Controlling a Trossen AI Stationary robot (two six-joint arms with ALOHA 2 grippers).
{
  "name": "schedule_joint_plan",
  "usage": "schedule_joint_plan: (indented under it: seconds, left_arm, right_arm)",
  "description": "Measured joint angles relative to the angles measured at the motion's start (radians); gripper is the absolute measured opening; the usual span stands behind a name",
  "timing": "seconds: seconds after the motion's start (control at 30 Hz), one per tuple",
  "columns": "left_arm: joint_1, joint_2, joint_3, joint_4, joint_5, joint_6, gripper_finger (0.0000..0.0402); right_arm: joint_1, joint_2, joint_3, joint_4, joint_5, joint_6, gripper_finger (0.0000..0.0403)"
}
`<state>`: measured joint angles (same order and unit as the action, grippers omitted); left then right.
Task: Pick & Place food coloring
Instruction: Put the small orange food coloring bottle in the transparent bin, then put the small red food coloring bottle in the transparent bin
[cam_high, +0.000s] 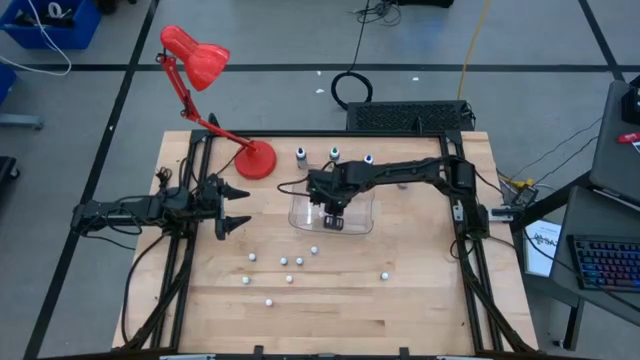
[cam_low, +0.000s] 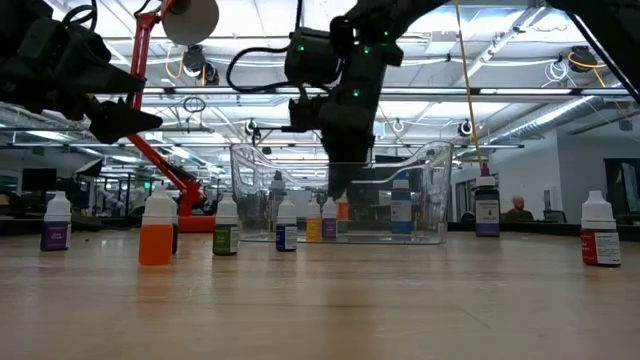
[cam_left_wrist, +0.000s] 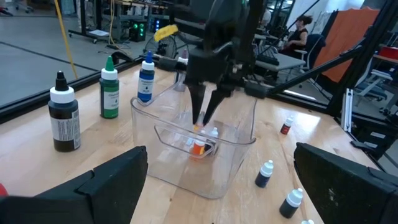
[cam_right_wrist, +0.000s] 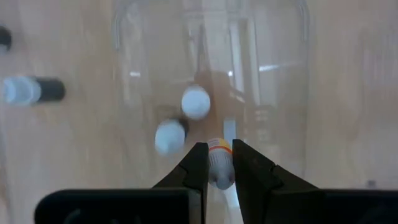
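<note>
A clear plastic container (cam_high: 352, 222) stands at the table's middle. My right gripper (cam_high: 333, 214) reaches down into it from above and is shut on a tiny food coloring bottle (cam_right_wrist: 218, 163) with a pale cap and an orange band. Two more white-capped bottles (cam_right_wrist: 195, 102) (cam_right_wrist: 170, 137) stand on the container's floor beside it. Several other tiny dropper bottles (cam_high: 290, 262) stand on the near half of the table; the low view shows them tinted purple (cam_low: 56, 228), orange (cam_low: 156, 238), green (cam_low: 226, 232) and blue (cam_low: 286, 230). My left gripper (cam_high: 236, 210) is open and empty at the left. My right gripper pinches the tiny bottle between its two fingers (cam_right_wrist: 198, 165), which stand on two opposite sides of its upper body, just below the cap (cam_right_wrist: 219, 177). The fingers point down into the container from above. Whether the bottle's base rests on the container's floor, I cannot tell.
Three taller bottles, dark (cam_left_wrist: 64, 118), green (cam_left_wrist: 109, 92) and blue (cam_left_wrist: 146, 81), stand behind the container near the far edge. A red desk lamp (cam_high: 205, 62) has its base (cam_high: 256, 160) at the far left. A red-labelled bottle (cam_low: 600, 235) stands apart on the right.
</note>
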<state>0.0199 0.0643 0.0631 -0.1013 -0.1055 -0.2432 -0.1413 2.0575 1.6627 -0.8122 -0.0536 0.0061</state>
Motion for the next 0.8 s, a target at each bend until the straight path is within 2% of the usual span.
schedule_joint_plan:
  seconds: [0.47, 0.67, 0.8]
  left_arm:
    - [0.0, 0.0, 0.0, 0.0, 0.0, 0.0, 0.0399]
    - [0.0, 0.0, 0.0, 0.0, 0.0, 0.0, 0.0399]
    - [0.0, 0.0, 0.0, 0.0, 0.0, 0.0, 0.0399]
  right_arm:
    - [-0.002, -0.003, -0.087, 0.093, 0.0, 0.007, 0.0044]
    - [0.008, -0.015, -0.091, 0.082, -0.001, 0.038, 0.0133]
    - [0.02, -0.056, -0.091, 0.086, 0.0, 0.043, 0.0172]
